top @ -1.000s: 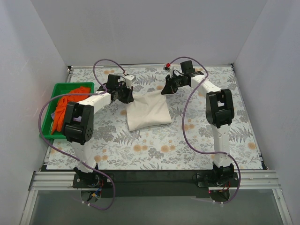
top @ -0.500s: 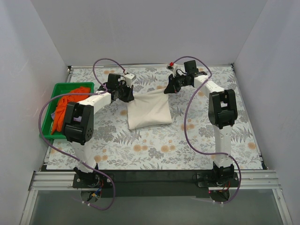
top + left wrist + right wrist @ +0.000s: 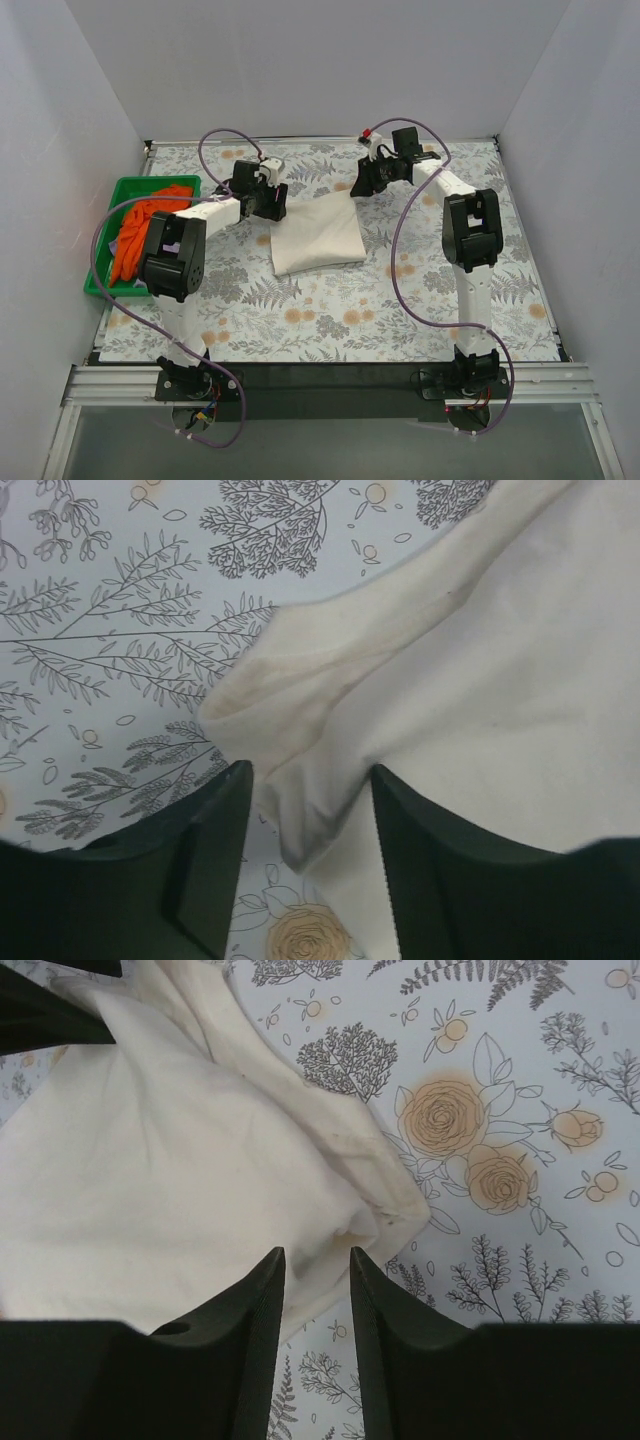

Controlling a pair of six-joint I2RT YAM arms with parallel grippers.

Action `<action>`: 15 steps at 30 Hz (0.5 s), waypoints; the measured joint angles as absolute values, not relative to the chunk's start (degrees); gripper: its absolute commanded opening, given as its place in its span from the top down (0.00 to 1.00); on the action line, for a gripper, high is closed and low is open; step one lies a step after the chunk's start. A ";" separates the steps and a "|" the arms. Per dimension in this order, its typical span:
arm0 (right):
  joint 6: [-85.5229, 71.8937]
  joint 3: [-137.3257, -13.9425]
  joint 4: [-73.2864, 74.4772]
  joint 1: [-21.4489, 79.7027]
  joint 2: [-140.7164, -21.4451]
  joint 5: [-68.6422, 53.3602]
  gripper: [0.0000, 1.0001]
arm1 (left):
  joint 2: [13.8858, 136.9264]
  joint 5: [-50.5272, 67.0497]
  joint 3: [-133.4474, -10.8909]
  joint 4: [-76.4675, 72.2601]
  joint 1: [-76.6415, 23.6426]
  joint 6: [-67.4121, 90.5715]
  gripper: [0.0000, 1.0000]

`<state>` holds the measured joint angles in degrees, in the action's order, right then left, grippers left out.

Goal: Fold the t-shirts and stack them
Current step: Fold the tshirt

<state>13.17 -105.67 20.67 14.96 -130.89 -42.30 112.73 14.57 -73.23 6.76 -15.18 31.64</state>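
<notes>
Seeing left gripper (image 3: pixel 310 775) with jaws apart, not clamped on anything; corner of cream shirt (image 3: pixel 480 680) lying loose in the gap. Same on right gripper (image 3: pixel 316 1257): jaws parted, narrower gap, cloth edge below, not pinched. Cream shirt folded to a rough rectangle, flat on the floral table (image 3: pixel 400 320), toward the far side, one gripper at each far corner. Further left: orange shirt (image 3: pixel 140 225) bunched in green tray (image 3: pixel 100 270) at left table edge, well apart from the cream shirt.
</notes>
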 measured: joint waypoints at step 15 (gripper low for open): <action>-0.21 -105.51 17.61 15.59 -126.80 -47.42 0.64 | 101.69 4.23 -73.32 8.23 -18.74 46.37 0.18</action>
